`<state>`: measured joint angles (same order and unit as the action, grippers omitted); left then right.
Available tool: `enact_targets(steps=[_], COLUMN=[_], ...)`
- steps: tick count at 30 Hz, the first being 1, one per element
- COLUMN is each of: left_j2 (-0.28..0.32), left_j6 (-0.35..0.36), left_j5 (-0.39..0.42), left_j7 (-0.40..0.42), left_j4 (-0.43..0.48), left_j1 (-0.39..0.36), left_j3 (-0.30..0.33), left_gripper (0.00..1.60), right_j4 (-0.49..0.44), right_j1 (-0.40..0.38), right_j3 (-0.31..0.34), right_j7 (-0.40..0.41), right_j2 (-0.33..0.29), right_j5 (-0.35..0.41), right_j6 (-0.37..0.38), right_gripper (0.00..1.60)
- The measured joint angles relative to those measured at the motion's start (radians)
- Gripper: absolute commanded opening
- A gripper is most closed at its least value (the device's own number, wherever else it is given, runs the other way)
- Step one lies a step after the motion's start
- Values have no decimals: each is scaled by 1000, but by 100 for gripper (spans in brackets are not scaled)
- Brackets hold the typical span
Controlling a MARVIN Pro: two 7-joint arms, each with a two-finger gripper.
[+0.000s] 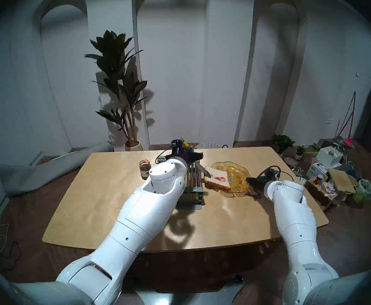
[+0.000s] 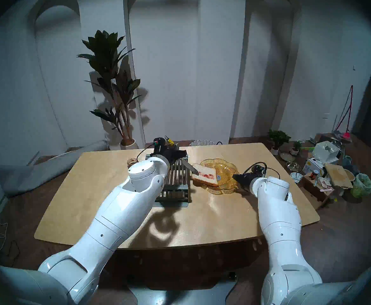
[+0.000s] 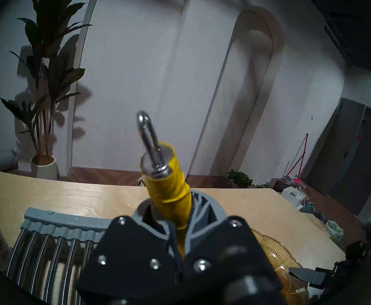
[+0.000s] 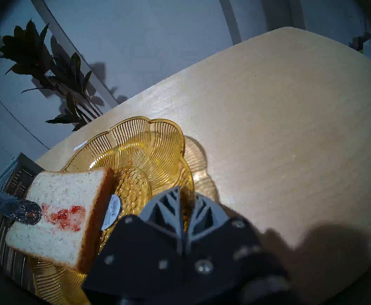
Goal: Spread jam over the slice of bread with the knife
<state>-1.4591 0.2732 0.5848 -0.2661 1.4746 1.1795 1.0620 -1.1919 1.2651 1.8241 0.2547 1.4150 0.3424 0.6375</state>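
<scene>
Our left claw (image 3: 181, 243) is clamped on the knife (image 3: 169, 188), blade tip at the left edge of the slice of bread (image 4: 57, 212), beside the jam (image 4: 64, 216) streak. Our right claw (image 4: 185, 210) is closed on the amber dish (image 4: 136, 130) rim. The bread overhangs; we judge a hard stroke could tip it off.

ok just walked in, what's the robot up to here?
It's spreading jam on a slice of bread. The left gripper is shut on the yellow handle of a knife, whose blade tip sits at the bread's left edge beside a short red streak of jam. The right gripper is shut on the rim of the amber glass dish the bread leans on. The jam jar stands further left.
</scene>
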Motion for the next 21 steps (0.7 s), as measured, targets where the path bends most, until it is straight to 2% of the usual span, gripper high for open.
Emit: enact_targets(steps=[15,21], left_j2=[1,-1], left_j6=[32,35], left_j5=[-12,7], left_j7=[-16,-10], left_j4=[78,130], left_j1=[3,14], left_j3=[4,13], left_gripper=[0,0], right_j4=[4,3], right_j1=[-3,-3], right_j3=[-4,-8], right_j7=[0,1], right_j2=[-2,-3], right_j5=[1,1], right_j6=[0,0], right_gripper=[0,0])
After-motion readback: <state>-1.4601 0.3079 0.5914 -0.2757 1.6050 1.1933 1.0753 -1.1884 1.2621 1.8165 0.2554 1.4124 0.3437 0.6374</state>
